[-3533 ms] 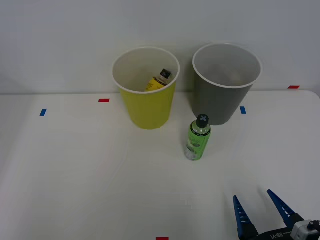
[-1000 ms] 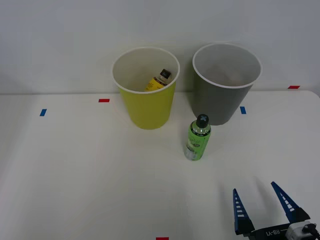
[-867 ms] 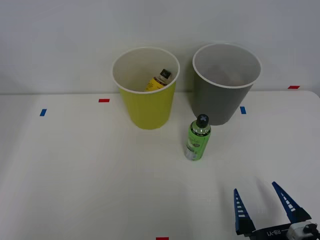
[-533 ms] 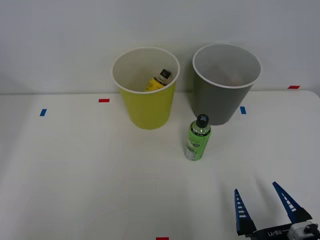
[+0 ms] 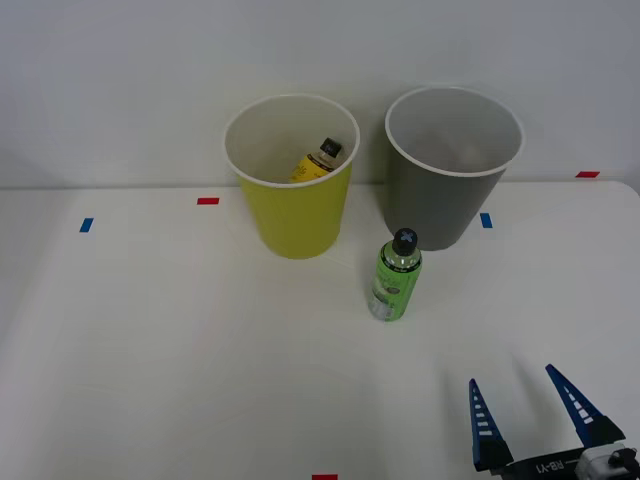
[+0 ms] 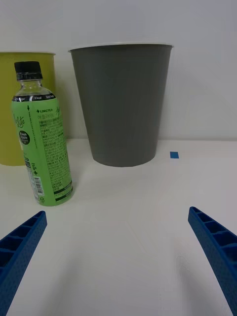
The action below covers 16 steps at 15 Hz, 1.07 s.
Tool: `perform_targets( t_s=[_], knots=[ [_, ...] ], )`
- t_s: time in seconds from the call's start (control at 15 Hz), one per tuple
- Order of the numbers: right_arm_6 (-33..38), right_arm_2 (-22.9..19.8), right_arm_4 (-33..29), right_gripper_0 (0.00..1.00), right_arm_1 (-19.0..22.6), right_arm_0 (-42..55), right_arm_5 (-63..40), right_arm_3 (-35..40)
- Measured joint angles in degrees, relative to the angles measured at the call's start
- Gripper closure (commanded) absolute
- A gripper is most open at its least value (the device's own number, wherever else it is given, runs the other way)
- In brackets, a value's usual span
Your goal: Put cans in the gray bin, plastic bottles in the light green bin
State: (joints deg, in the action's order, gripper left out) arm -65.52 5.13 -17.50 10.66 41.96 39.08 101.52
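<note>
One bottle left to sort, looks like. Nearest the camera, the right gripper (image 5: pixel 538 418) sits low over the table, fingers spread wide, holding nothing. The green-label bottle (image 5: pixel 396 275) stands upright ahead and to its left, just in front of the gray bin (image 5: pixel 450 190); the light green bin (image 5: pixel 292 200) is further left.

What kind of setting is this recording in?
Likely a lab test bench, not a home: a bare white table against a plain wall, red and blue tape marks on it, and two bins staged for sorting.
</note>
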Motion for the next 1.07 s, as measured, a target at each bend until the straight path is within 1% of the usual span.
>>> perform_targets(
  t_s=[1.07],
  knots=[
    [0.0, 0.0, -1.6, 0.00, 0.1, -0.3, 0.1, 0.0]
  ],
)
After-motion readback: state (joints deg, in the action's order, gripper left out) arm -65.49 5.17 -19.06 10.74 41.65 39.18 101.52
